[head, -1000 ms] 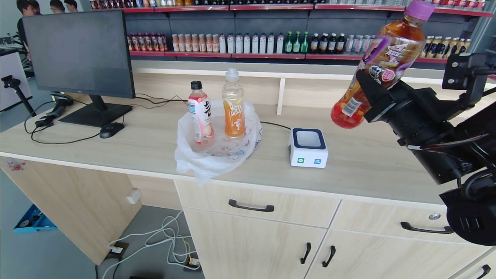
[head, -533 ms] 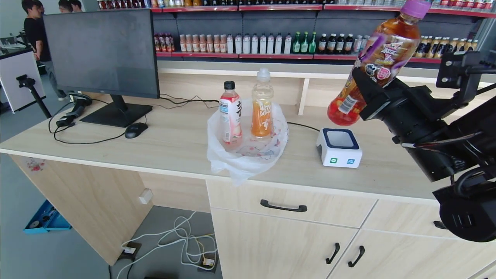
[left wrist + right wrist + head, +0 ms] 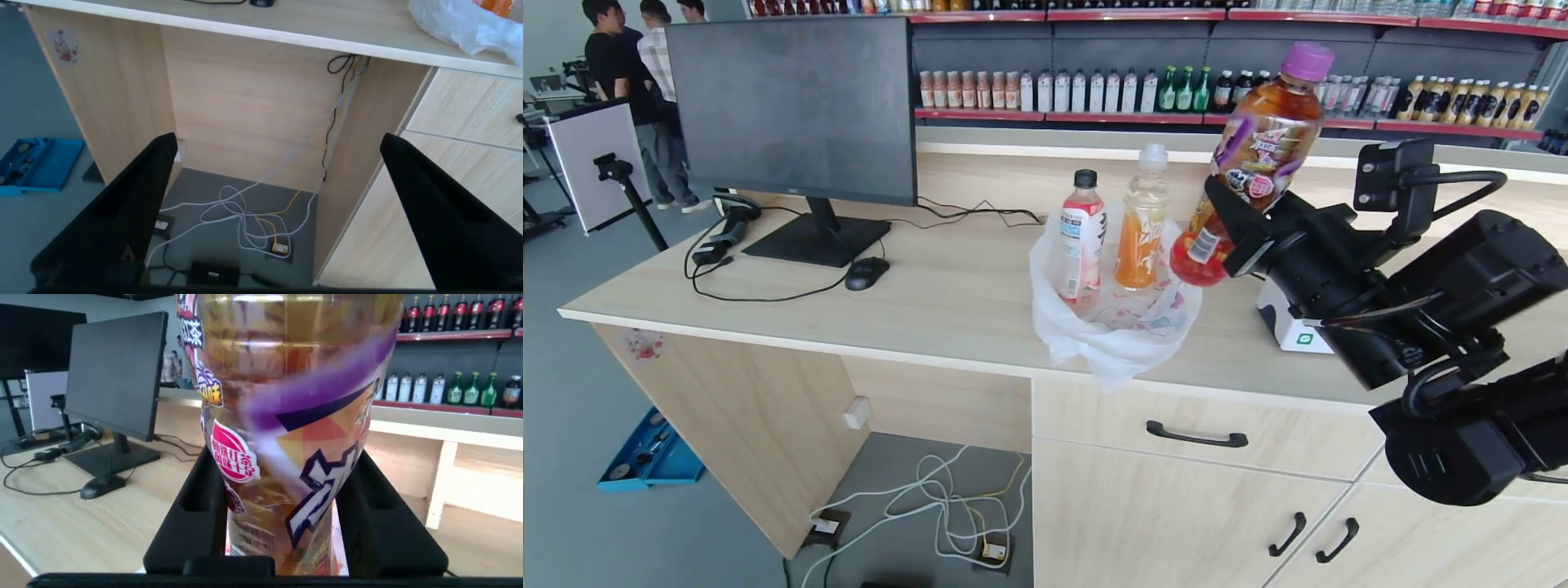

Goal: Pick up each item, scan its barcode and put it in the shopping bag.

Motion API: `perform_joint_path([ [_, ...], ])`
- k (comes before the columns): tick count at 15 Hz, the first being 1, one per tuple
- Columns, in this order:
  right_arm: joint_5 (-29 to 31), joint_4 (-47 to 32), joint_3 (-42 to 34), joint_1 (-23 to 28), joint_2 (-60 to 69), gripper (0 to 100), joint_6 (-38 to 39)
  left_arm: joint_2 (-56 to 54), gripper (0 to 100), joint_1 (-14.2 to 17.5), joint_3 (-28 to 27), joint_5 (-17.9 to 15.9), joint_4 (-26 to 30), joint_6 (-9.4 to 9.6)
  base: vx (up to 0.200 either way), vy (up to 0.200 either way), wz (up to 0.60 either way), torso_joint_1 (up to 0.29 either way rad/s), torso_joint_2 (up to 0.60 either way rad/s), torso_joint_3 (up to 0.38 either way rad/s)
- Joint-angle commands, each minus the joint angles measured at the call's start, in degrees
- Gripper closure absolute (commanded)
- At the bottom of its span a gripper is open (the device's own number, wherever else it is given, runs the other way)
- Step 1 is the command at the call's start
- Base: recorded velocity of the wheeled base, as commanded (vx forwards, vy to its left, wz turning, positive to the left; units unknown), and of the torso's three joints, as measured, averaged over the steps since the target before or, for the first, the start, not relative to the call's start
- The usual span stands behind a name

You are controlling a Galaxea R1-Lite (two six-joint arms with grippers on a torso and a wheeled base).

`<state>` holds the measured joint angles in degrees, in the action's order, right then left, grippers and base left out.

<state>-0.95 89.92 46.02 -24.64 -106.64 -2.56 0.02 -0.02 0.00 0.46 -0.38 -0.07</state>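
**Over the tabletop [image 3: 947,302], a tea bottle beside the bag**

Low at the left, the left tool [image 3: 278,140] has its fingers wide apart. On the tabletop, the shopping bag [image 3: 1094,343] holds a pink bottle [image 3: 1081,245] and an orange bottle [image 3: 1139,237], both upright. Just right of it, the right tool [image 3: 1217,229] is clamped on the tilted tea bottle [image 3: 1262,139], in the air.

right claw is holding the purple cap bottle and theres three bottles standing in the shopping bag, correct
Not quite: the shopping bag holds two bottles, not three, a pink bottle and an orange bottle. The head view shows this. The rest stands: the right claw is holding the purple-capped bottle.
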Motion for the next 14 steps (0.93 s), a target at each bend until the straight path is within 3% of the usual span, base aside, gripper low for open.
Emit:
perform_joint_path([
  [1, -0.02, 0.08, -0.67, -3.31, -1.64, 100, 0.1, -0.02, 0, 0.02, 0.0, -0.02, -0.06, -0.01, 0.0, 0.0, 0.0, 0.0, 0.0, 0.0],
  [14, -0.02, 0.08, 6.01, -5.51, -11.66, 100, 0.19, -0.02, 0, 0.02, 0.0, -0.02, -0.15, -0.1, 0.0, 0.0, 0.0, 0.0, 0.0, 0.0],
])
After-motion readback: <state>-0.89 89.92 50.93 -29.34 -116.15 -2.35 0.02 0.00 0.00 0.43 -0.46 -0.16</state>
